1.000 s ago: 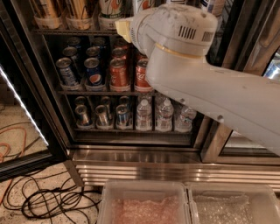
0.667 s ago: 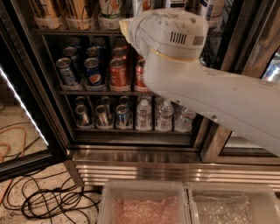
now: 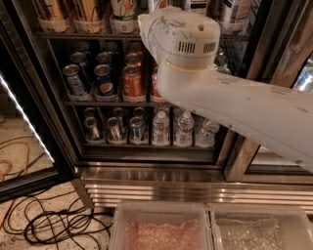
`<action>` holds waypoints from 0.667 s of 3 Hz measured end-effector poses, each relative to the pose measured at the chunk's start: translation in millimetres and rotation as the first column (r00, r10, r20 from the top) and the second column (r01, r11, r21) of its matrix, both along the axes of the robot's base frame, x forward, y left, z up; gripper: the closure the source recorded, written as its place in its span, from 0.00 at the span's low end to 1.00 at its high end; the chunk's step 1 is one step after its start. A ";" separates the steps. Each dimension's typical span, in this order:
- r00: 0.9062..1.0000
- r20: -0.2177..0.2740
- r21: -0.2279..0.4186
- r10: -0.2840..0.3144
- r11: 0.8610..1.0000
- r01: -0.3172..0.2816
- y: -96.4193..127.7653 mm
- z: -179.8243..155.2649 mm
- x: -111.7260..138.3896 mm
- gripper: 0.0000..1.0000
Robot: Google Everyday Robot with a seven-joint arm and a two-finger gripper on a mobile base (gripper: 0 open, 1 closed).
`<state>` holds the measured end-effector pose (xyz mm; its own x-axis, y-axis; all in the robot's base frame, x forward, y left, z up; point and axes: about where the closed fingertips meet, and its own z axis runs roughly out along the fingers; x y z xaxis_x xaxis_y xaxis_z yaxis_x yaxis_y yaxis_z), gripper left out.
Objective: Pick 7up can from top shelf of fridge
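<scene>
The arm (image 3: 195, 83) has edged left toward the 7up can (image 3: 123, 10) on the top shelf (image 3: 73, 35). Our gripper hides behind the arm, so we cannot tell its grasp.

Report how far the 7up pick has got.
Done: the fridge door looks open, and the arm is raised to the top shelf. In hand: the grasp. The gripper is hidden behind the arm's white housing, just right of the 7up can. Left: the can stands in its white tray on the shelf, so drawing it out is not yet done.
</scene>
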<state>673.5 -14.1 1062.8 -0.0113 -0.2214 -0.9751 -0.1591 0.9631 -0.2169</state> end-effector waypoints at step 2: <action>0.998 0.051 -0.012 -0.037 0.999 0.038 -8.1 12.7 10.1 0.47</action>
